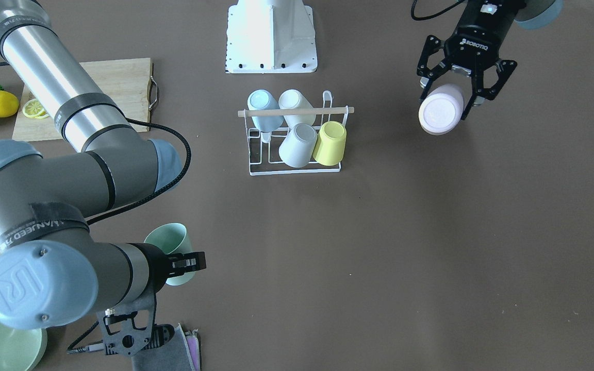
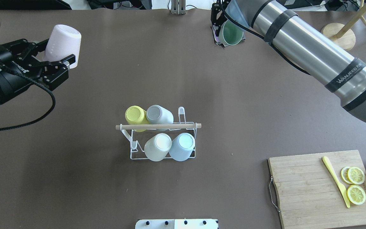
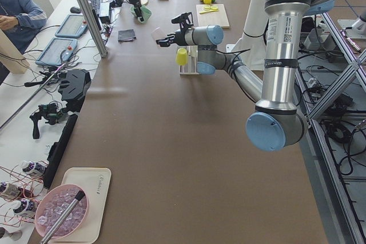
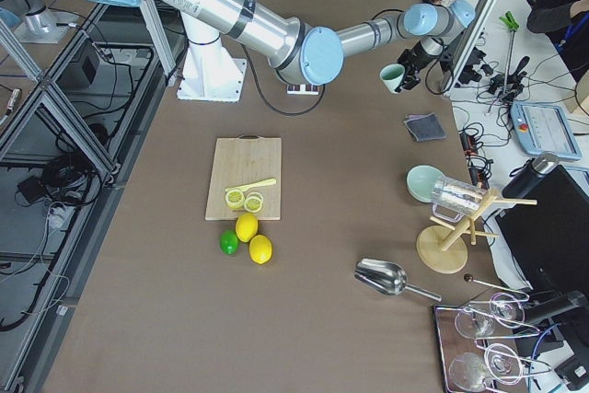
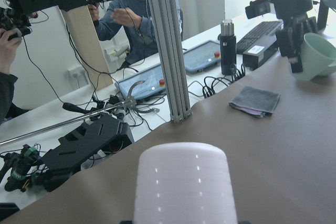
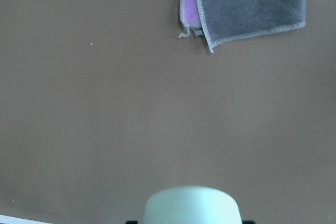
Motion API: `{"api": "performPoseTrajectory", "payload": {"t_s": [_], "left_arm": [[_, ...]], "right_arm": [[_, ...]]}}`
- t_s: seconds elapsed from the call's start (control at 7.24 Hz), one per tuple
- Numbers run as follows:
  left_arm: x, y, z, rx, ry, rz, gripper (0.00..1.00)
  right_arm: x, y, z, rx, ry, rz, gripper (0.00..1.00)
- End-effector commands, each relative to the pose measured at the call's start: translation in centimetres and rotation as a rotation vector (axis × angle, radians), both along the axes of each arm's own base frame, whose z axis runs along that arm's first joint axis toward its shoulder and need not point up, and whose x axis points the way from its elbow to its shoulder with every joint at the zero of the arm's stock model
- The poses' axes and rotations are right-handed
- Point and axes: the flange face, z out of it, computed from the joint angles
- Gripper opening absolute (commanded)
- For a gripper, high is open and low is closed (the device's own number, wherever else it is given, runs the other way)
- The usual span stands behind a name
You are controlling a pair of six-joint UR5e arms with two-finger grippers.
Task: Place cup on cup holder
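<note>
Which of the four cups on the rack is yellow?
The yellow cup, at the end of the row farther from the robot on the rack, beside the grey cup; the white cup and pale blue cup fill the nearer row.

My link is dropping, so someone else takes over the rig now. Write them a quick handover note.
Left gripper: shut on the pink cup, lifted off to one side of the rack.
Right gripper: shut on the green cup, near the grey cloth.
Rack: mid-table, holding the yellow cup, grey cup, white cup and blue cup.
Done: four cups racked.
Left: rack the pink and green cups.
</note>
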Motion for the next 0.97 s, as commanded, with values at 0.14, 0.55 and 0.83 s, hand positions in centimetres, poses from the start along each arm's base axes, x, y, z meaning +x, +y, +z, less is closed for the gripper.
{"api": "performPoseTrajectory", "payload": {"t_s": [0.14, 0.55, 0.83], "left_arm": [[5.5, 5.9, -0.3, -0.015, 0.069, -0.128, 0.64], [9.4, 11.9, -0.7, -0.040, 0.089, -0.126, 0.64], [11.9, 15.7, -1.5, -0.049, 0.118, -0.072, 0.64]], "right_arm": [[-4.5, 5.6, -5.6, 0.316, 0.009, 0.114, 0.00], [0.4, 10.9, -2.0, 0.539, -0.161, 0.222, 0.00], [2.2, 12.0, -1.5, 0.719, -0.268, 0.306, 0.00]]}}
